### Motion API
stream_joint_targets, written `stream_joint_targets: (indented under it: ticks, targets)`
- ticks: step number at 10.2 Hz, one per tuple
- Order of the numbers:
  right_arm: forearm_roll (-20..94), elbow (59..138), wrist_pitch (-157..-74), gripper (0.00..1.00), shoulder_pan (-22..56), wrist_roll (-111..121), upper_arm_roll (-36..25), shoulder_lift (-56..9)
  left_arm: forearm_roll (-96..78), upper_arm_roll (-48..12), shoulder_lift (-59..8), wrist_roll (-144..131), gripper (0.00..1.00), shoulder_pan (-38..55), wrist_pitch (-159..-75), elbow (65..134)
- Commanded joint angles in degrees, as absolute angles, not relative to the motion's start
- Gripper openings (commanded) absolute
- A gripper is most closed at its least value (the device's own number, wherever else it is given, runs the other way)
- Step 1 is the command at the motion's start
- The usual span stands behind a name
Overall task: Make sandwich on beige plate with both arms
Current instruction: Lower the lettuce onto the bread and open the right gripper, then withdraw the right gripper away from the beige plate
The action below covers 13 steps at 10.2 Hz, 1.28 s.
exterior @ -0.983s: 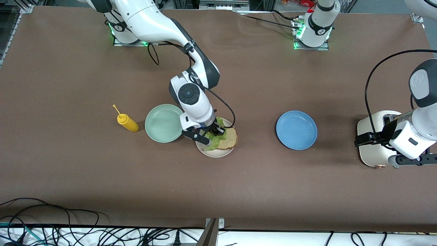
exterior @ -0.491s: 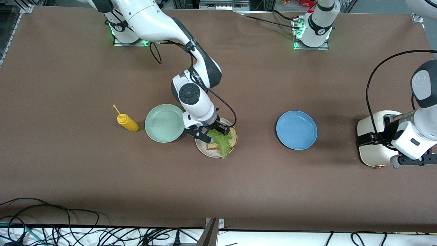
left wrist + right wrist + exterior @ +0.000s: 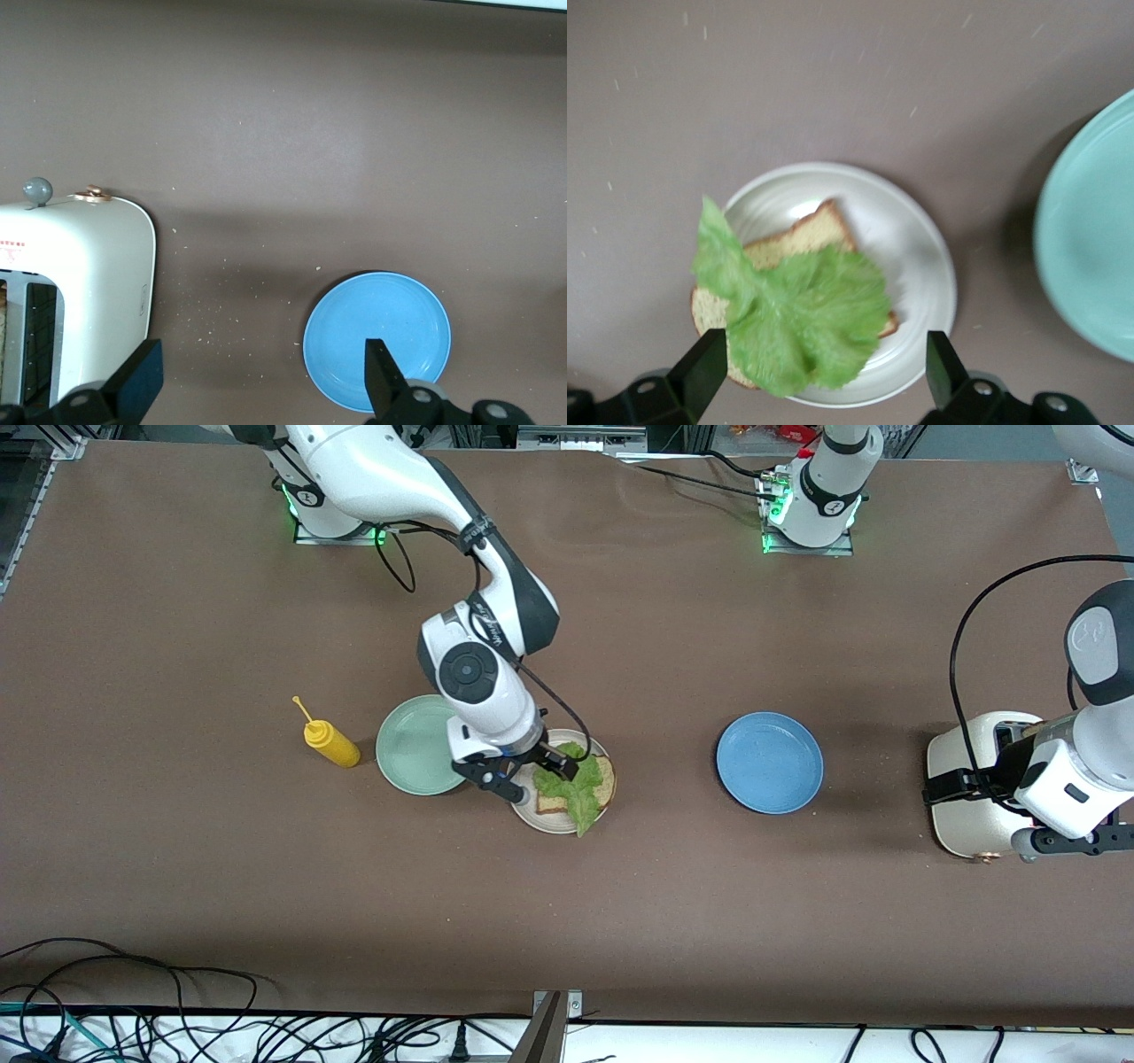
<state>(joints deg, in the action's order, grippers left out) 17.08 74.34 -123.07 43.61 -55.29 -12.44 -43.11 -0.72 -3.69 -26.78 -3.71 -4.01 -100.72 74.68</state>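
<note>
Status from my console: right gripper (image 3: 518, 772) hangs just over the round pale beige plate (image 3: 542, 818), fingers spread wide, nothing in them. Directly under it on that plate: one square slice of pale white bread (image 3: 601, 778) with the crinkled green lettuce leaf (image 3: 574, 790) lying on top, one tip of the leaf drooping past the plate rim. Right wrist view confirms it: leaf (image 3: 799, 323) on bread (image 3: 799, 237), plate (image 3: 921, 257) below, both fingers apart.

Left gripper (image 3: 1059, 841) is over the cream two-slot toaster (image 3: 966, 815) at the left arm's end of the tabletop, also wide open and empty. A brown slice edge shows in the toaster slot in the left wrist view; I read that as the second slice.

By my judgement: base slice and lettuce done, top slice not yet on. Remaining: left arm pulls the slice from the toaster and lays it over the lettuce.

Round mint green plate (image 3: 416, 746) sits just beside the right gripper; round blue plate (image 3: 769, 762) lies between the two grippers, bare.
</note>
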Motion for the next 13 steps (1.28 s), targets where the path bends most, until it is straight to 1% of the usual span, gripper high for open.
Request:
stream_joint_targets:
  ticks: [1, 4, 7, 9, 11, 12, 13]
  targets:
    - [16.52, 74.88, -116.48, 1.00, 43.68, -48.21, -16.94, -38.77, 1.05, -4.04, -26.02, -3.08, 1.00, -3.96, -100.28, 74.53]
    - [16.52, 74.88, -102.97, 1.00, 43.77, -31.70, -26.25, -34.64, 1.23, -3.96, -26.02, -3.08, 1.00, -4.22, -100.20, 74.53]
    - [16.52, 75.76, -94.07, 1.00, 43.77, -14.30, -35.39, -31.30, 1.14, -4.13, -26.89, -2.99, 1.00, -5.80, -99.93, 75.32]
    - [16.61, 79.17, -93.08, 1.00, 43.77, -0.77, -41.19, -28.58, 1.14, -4.39, -26.81, -3.16, 1.00, -5.54, -99.84, 75.06]
    - [17.22, 81.73, -93.16, 1.00, 43.68, 12.85, -47.17, -27.95, 1.05, -4.57, -26.81, -3.08, 1.00, -5.54, -98.71, 75.06]
    - [17.57, 82.87, -93.43, 1.00, 43.07, 18.57, -49.29, -28.04, 1.14, -4.57, -26.81, -2.99, 1.00, -5.36, -98.70, 74.88]
    - [18.54, 83.92, -93.60, 1.00, 41.41, 24.64, -49.92, -27.95, 1.06, -4.57, -26.81, -2.90, 1.00, -5.27, -98.70, 74.88]
